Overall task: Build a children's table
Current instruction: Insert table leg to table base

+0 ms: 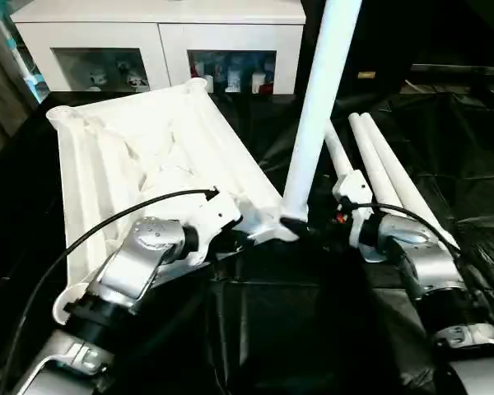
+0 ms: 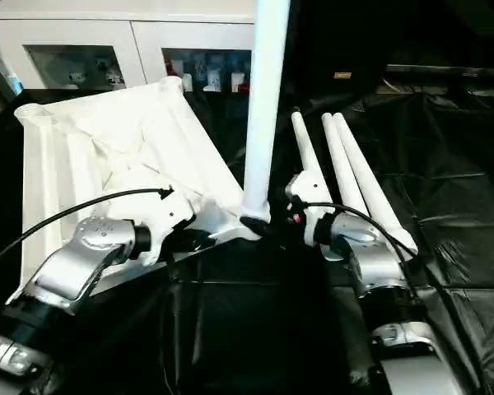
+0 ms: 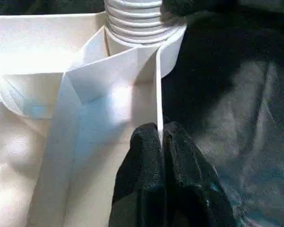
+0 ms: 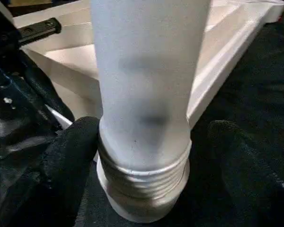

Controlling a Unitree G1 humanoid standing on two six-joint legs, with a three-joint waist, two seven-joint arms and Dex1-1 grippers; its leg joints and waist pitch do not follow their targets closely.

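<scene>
**Seating the first leg in its corner socket**

The tabletop is lying underside-up on the black-covered table, tilted. The left gripper is pinching the rim wall beside the corner socket, fingers clenched on it. The upright leg is standing in that socket, threads partly showing. The right gripper is straddling the leg, one finger touching, the other apart. Three spare legs are lying nearby. Keeping the leg square while turning looks wise.
</scene>
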